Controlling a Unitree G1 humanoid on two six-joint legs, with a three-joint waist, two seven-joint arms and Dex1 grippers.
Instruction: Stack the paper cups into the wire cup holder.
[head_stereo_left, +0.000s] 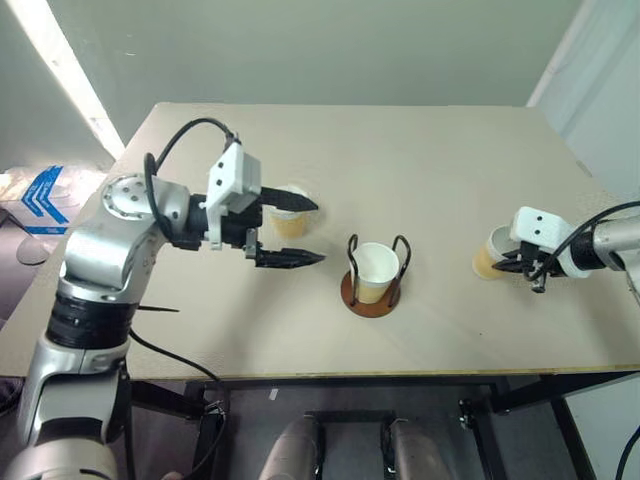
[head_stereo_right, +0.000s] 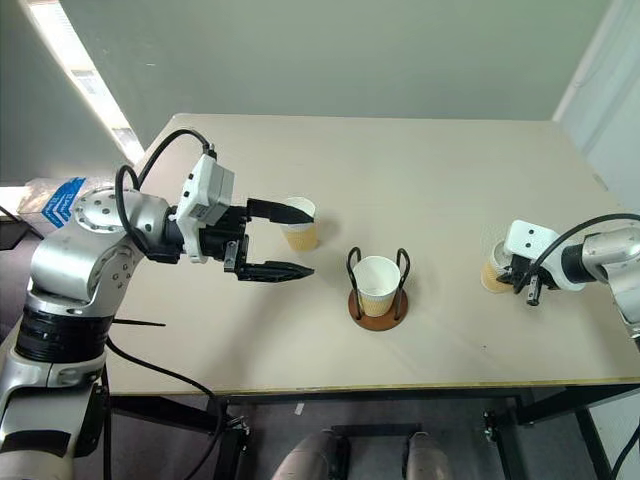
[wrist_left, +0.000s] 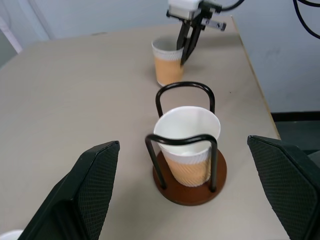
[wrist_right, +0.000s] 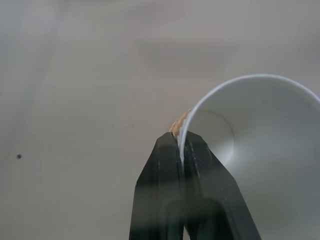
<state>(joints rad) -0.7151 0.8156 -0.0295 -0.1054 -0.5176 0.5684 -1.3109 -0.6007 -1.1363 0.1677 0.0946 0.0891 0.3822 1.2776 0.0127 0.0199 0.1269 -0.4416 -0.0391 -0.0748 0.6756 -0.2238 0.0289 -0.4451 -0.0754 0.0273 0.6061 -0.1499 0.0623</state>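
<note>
I see my right gripper (wrist_right: 182, 145) pinched on the rim of a tan paper cup (head_stereo_left: 490, 255) at the table's (head_stereo_left: 450, 160) right side; my left gripper (head_stereo_left: 290, 232) gapes wide beside the black-wire, brown-based cup holder (head_stereo_left: 374, 296), which holds one cup (head_stereo_left: 375, 270).

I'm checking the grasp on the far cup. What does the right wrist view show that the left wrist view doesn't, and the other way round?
Right wrist view alone: the right tool shut on the right cup's rim, one finger inside, one outside, and the cup's white bottom. Left wrist view alone: the holder with a cup standing in it, between the open left tool's fingers. Both: the right cup, the right tool at its rim, and the table.
</note>
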